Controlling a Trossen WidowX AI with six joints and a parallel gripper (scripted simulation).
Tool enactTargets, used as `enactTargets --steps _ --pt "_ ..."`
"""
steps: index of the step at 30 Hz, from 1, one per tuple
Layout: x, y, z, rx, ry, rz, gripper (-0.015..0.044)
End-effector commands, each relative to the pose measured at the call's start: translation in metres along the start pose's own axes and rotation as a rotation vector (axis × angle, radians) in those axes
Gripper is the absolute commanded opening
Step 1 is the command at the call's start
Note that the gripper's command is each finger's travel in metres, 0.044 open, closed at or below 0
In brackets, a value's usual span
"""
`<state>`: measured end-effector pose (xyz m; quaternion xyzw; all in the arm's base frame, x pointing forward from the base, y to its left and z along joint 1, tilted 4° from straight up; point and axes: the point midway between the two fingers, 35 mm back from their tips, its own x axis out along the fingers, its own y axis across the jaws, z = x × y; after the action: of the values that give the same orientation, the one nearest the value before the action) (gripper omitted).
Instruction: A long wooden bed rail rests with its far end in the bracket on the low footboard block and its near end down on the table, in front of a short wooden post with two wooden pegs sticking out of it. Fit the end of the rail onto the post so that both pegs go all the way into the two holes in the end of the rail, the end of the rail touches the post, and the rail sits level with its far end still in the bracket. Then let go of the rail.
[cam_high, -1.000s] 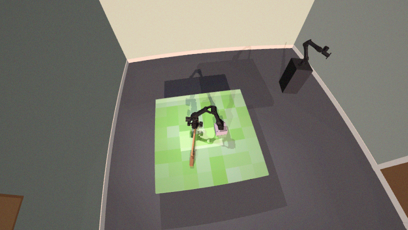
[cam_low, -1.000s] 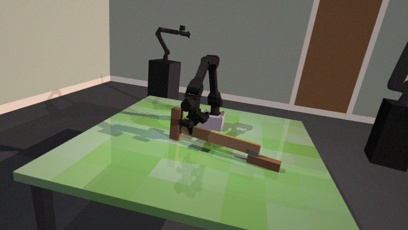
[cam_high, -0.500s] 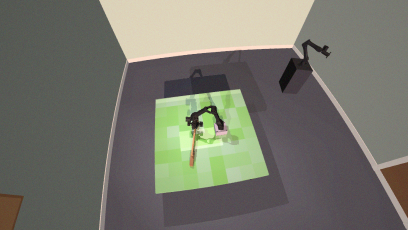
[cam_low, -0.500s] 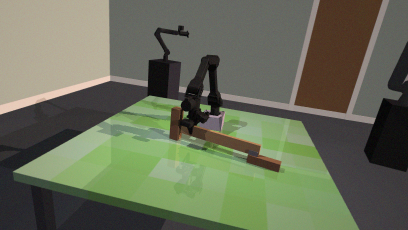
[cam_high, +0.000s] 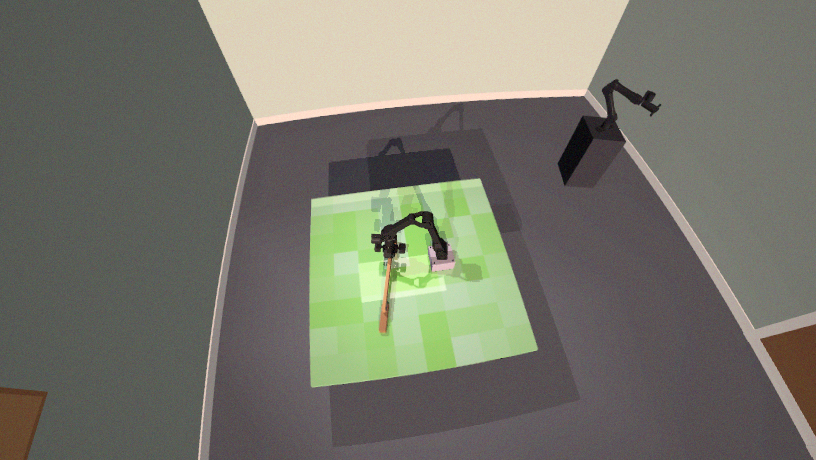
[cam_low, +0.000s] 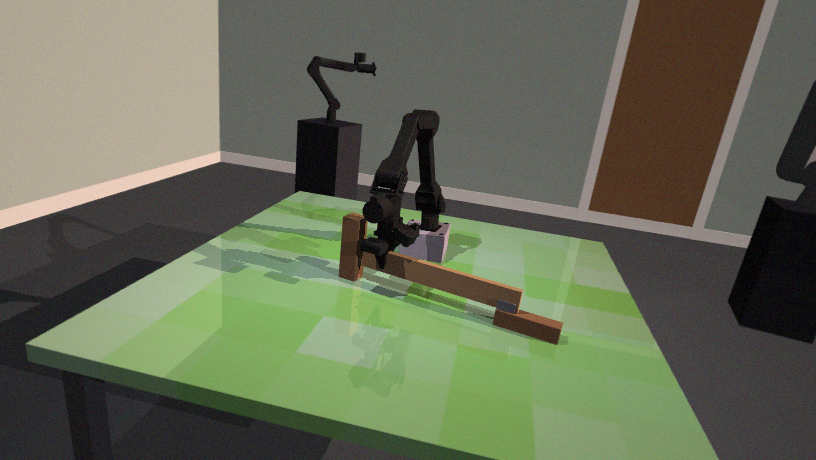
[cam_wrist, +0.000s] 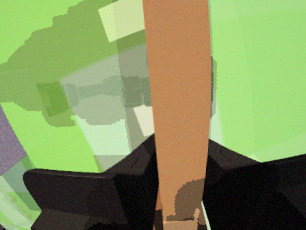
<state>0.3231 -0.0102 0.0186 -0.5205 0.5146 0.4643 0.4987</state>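
The long wooden rail (cam_high: 388, 288) (cam_low: 457, 278) (cam_wrist: 180, 75) is raised off the table at its near end and looks roughly level. My gripper (cam_low: 381, 256) (cam_wrist: 173, 136) is shut on the rail near that end, one finger on each side. The rail's far end sits in the grey bracket (cam_low: 506, 306) on the low footboard block (cam_high: 382, 325) (cam_low: 528, 328). The upright post (cam_low: 349, 251) stands right at the near end, left of my gripper in the exterior view. The pegs, holes and any small gap at the post are hidden by the fingers.
My arm's pale pink base block (cam_high: 442, 260) (cam_low: 437, 245) stands on the green patchwork table (cam_high: 337, 365) (cam_low: 257, 365), beside the rail. Another arm on a dark pedestal (cam_high: 600, 154) (cam_low: 328, 154) stands away from the table.
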Motion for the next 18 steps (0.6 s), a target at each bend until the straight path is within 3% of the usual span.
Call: enactTargets --steps 1,18 --pt "-0.0011 -0.0019 0.0015 -0.001 0.002 -0.006 0.0" --pt "-0.0001 -0.002 -0.0013 -0.001 0.002 -0.006 0.0"
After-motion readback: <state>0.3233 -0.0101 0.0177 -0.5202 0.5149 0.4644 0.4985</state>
